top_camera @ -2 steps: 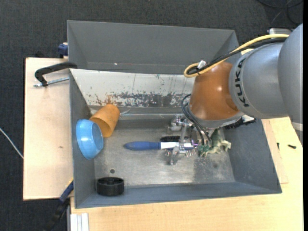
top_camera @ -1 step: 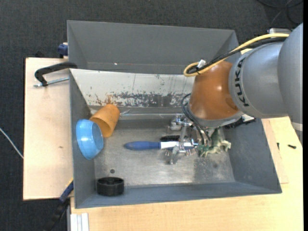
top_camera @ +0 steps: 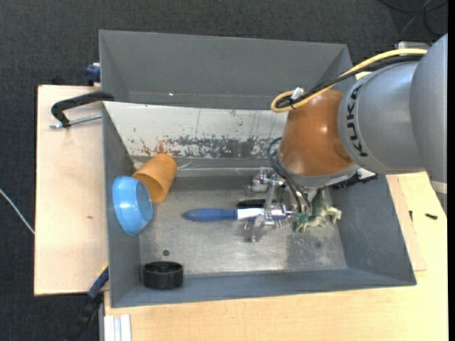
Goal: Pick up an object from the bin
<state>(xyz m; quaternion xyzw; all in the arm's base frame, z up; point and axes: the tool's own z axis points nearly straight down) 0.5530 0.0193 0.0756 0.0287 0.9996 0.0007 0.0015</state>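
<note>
Your claw (top_camera: 260, 206) stands open over the white end of the blue-handled tool (top_camera: 210, 215). That tool lies just right of the orange cup (top_camera: 158, 176), its handle running leftward from the claw.

Your grey bin (top_camera: 227, 256) carries a blue-handled tool (top_camera: 210, 215). Left of it lie an orange cup (top_camera: 158, 176) and a blue bowl (top_camera: 131, 204), and below-left of it a black cap (top_camera: 163, 274).

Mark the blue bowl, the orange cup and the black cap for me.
blue bowl (top_camera: 131, 206), camera view, its middle.
orange cup (top_camera: 160, 175), camera view, its side wall.
black cap (top_camera: 163, 274), camera view, its top.
</note>
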